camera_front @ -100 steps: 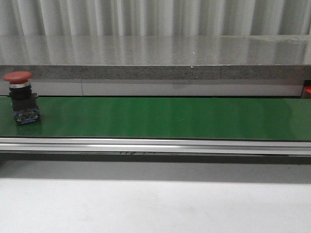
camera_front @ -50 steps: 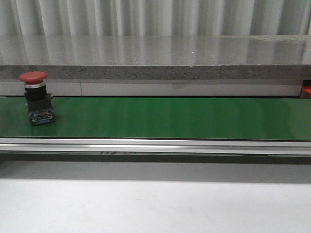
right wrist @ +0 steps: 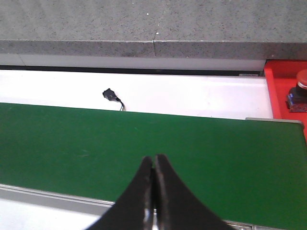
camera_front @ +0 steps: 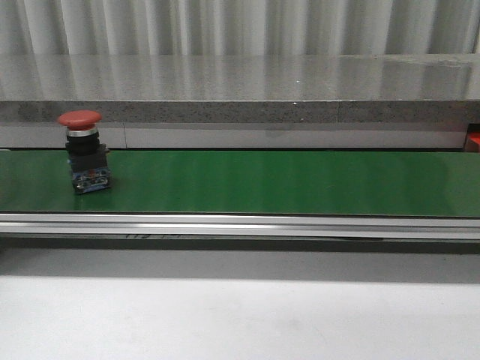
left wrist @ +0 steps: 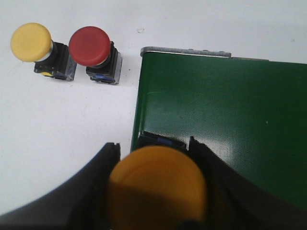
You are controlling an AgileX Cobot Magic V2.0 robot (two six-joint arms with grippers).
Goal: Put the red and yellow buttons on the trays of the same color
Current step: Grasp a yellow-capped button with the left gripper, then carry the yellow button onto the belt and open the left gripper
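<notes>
Corrugated metal sheeting backs a grey speckled stone ledge [camera_front: 240, 111], and below it runs a green conveyor belt [camera_front: 285, 182] edged by an aluminium rail [camera_front: 240, 225]. On the belt stands a red mushroom-head push button [camera_front: 83, 152], upright on its black body with a blue base; over the last second it has travelled from the far left edge of the front view rightward along the belt, and now sits clear of that edge, still in the left part of the frame.

In the left wrist view, the left gripper [left wrist: 156, 191] is pinching a yellow push button [left wrist: 157, 184] between its black fingers [left wrist: 98, 172], over the end of the belt where it meets the white counter [left wrist: 72, 134]. Beside that end of the belt, on the counter, stand a second yellow button [left wrist: 31, 42] and another red button [left wrist: 89, 46], just beside each other, both upright.

The right gripper [right wrist: 153, 191] has its two black fingertips pressed together with nothing between them, hanging above the belt. Beyond the belt's other end a red tray [right wrist: 283, 91] is partly in view with a red-capped button [right wrist: 300, 88] on it, cut off by the frame edge. A small black connector with a short wire [right wrist: 112, 97] lies on the white strip behind the belt
</notes>
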